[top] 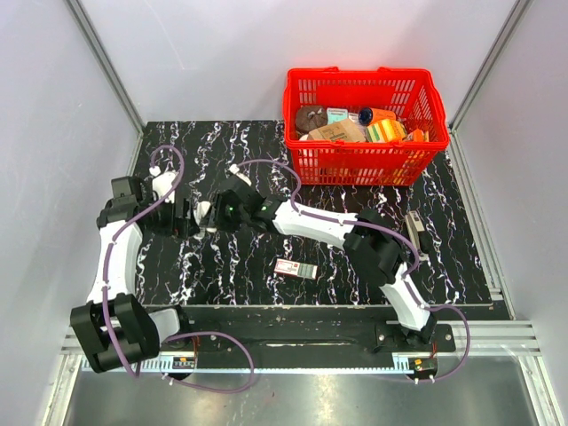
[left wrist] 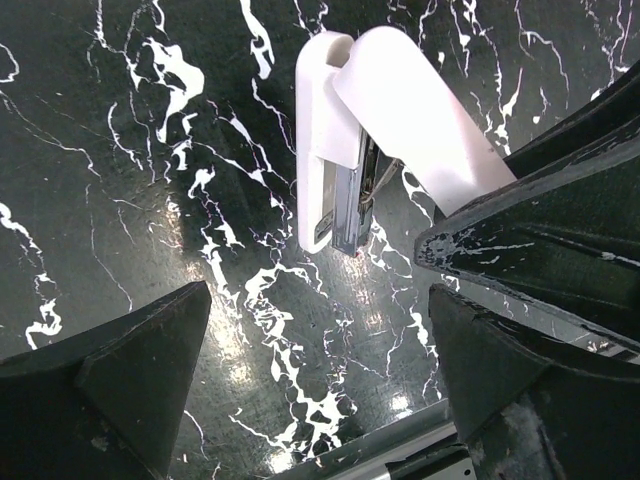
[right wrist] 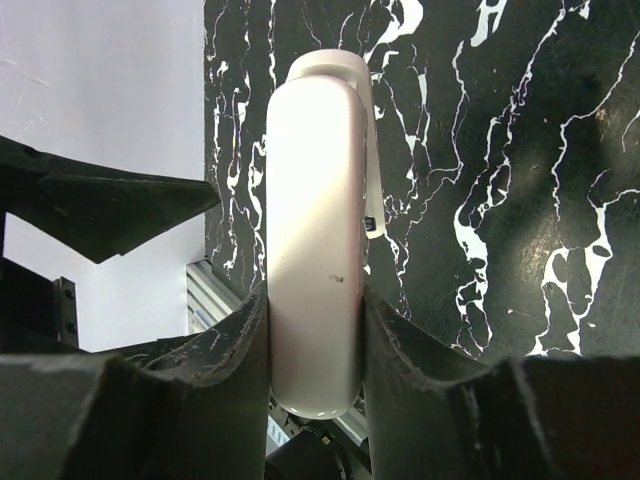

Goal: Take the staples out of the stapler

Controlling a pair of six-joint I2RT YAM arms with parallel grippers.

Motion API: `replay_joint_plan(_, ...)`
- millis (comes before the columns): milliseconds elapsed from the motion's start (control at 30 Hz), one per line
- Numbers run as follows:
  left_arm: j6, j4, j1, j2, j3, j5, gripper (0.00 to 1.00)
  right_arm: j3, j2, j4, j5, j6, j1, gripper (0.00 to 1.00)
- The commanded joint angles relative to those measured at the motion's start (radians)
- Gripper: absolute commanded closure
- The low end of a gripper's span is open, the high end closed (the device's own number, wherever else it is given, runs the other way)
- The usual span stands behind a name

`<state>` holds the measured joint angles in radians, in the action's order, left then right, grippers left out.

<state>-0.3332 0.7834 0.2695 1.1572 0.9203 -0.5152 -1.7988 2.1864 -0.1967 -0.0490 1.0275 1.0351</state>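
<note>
**Right gripper pinches the opened stapler; left gripper waits wide and empty**

The right gripper (right wrist: 315,315) is closed partway. Its two fingers pinch the stapler (right wrist: 315,190) across the front of its white top arm, and the grip looks square. The left gripper (left wrist: 315,330) is spread as wide as it goes, holds nothing, and faces the stapler's front end.

The left wrist view shows the stapler open. The top arm is swung away from the base, and the metal magazine (left wrist: 352,200) is bared between them. Whether staples sit in the channel cannot be told.

Seen from above, the stapler is over the marble table (top: 222,142), left of the red basket (top: 355,164) and nearer the arms, well apart from it. A small pink-red box (top: 295,268) lies on the table nearer the arms than the basket does.

The step in hand appears to be bringing the left fingers to the magazine. To do this well, the right arm should hold steady with the open side turned toward the left gripper. The left gripper should narrow before it reaches in and come along the line of the channel. It should close on the metal only. Pressing on the white shell could shut the stapler or twist it in the pinch.
</note>
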Motion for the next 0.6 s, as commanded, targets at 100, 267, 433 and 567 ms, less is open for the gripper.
replay_joint_plan(100,-0.122,-0.004,0.004,0.030,-0.017,-0.075,0.10,0.030,-0.106,0.102,-0.015,0.019,0.000,1.00)
replay_joint_plan(267,-0.239,0.042,0.004,0.044,-0.021,-0.086,0.10,0.081,-0.155,0.123,-0.012,0.016,-0.021,1.00)
replay_joint_plan(433,-0.313,0.047,0.004,0.070,-0.023,-0.078,0.13,0.121,-0.203,0.149,-0.028,0.020,-0.040,1.00)
replay_joint_plan(567,-0.307,0.024,0.004,0.104,-0.017,-0.101,0.18,0.165,-0.226,0.186,-0.055,0.048,-0.043,1.00)
